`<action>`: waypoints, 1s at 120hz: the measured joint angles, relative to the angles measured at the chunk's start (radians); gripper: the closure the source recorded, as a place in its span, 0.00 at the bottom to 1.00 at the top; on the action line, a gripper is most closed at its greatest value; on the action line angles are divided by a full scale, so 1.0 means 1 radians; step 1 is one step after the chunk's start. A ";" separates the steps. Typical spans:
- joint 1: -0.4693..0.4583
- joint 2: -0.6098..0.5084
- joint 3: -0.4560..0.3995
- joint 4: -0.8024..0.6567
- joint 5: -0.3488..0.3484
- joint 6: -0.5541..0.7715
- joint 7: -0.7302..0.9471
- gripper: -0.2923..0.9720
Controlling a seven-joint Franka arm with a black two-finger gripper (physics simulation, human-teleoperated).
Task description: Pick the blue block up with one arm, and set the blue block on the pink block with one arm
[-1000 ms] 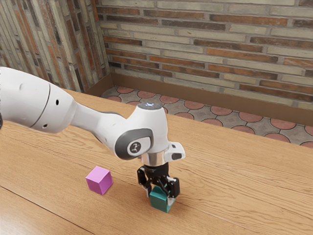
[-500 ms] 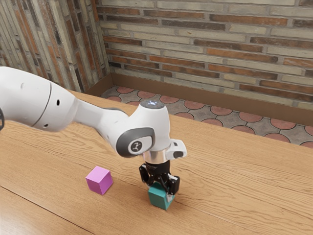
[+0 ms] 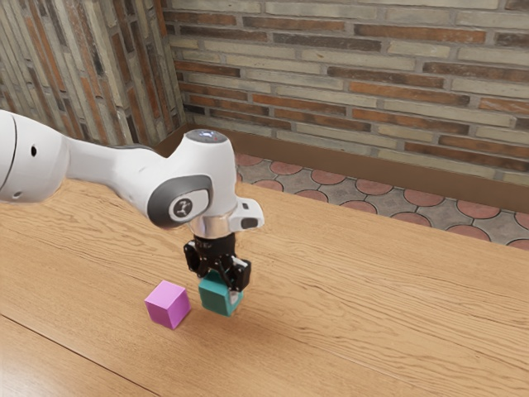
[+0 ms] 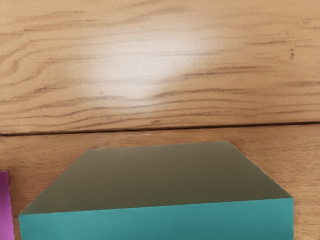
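Brick walls ring a wooden table (image 3: pixel 397 281). The black gripper (image 3: pixel 221 284) clamps the blue block (image 3: pixel 216 299) from two sides. The block, teal in this light, hangs just beside the pink block (image 3: pixel 168 303) — apparently kept off the wood, ready for stacking on top.

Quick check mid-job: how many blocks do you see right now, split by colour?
Teal block: 1
Pink block: 1
Total: 2
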 joint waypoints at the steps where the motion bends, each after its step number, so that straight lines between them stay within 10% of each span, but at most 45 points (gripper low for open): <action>1: 0.007 -0.002 -0.002 -0.001 -0.001 -0.003 0.004 0.47; 73: 0.257 -0.093 -0.037 -0.017 -0.054 -0.181 0.291 0.47; 120: 0.243 -0.104 -0.039 -0.040 -0.095 -0.204 0.418 0.47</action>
